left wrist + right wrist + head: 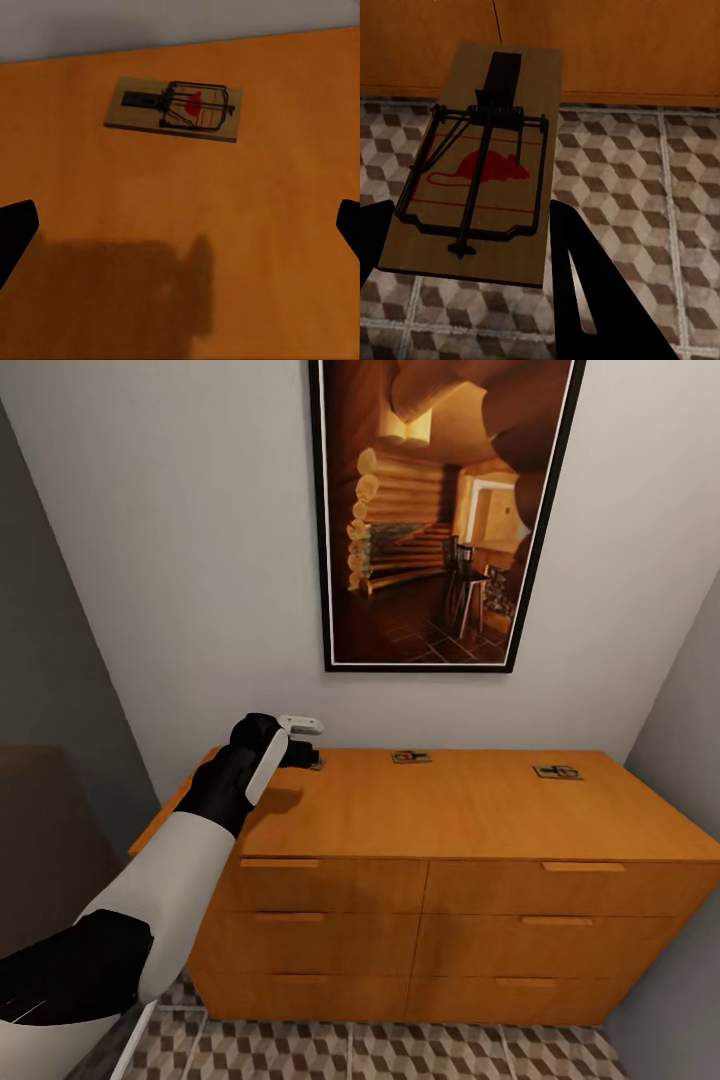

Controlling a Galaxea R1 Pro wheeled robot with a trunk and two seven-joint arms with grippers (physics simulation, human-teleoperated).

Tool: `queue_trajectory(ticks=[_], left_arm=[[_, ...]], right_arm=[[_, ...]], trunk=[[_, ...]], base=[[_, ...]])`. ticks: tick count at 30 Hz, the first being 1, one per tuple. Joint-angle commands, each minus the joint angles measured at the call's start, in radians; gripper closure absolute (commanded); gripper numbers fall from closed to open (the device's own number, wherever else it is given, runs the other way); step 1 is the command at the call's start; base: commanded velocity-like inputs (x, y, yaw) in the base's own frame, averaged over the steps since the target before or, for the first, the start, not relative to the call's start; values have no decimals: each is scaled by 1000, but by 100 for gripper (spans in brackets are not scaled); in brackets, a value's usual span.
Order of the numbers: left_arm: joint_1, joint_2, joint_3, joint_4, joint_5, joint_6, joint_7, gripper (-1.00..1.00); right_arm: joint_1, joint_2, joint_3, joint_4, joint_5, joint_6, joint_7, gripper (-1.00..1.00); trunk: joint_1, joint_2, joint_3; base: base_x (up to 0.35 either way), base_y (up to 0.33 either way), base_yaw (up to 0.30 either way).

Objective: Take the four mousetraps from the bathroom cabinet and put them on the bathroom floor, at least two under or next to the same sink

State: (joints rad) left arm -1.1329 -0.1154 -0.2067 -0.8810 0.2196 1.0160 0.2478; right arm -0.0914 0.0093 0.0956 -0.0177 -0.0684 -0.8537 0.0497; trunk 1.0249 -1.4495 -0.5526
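Mousetraps dot the cabinet; wrist views show left gripper apart, right gripper clamping one mousetrap.

Cabinet against back wall, picture above it, two mousetraps on top near rear edge, centre and right, third mousetrap under left gripper at rear left, fourth mousetrap between right gripper's fingers over bathroom floor, before cabinet front.
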Motion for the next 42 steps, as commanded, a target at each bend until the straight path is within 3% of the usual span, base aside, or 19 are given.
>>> queue_trajectory(ticks=[1,22,42], left_arm=[[-1,0,-2,2,10,3,10,-100],[-1,0,-2,16,10,3,10,-100],[-1,0,-2,48,10,0,10,-100]], right_arm=[[-1,0,6,1,-11,-3,9,100],[-1,0,6,1,-11,-1,7,100],[-1,-1,6,1,-11,1,7,100]], trunk=[[0,0,-1],[0,0,-1],[0,0,-1]], base=[[109,0,0],[50,0,0],[144,0,0]])
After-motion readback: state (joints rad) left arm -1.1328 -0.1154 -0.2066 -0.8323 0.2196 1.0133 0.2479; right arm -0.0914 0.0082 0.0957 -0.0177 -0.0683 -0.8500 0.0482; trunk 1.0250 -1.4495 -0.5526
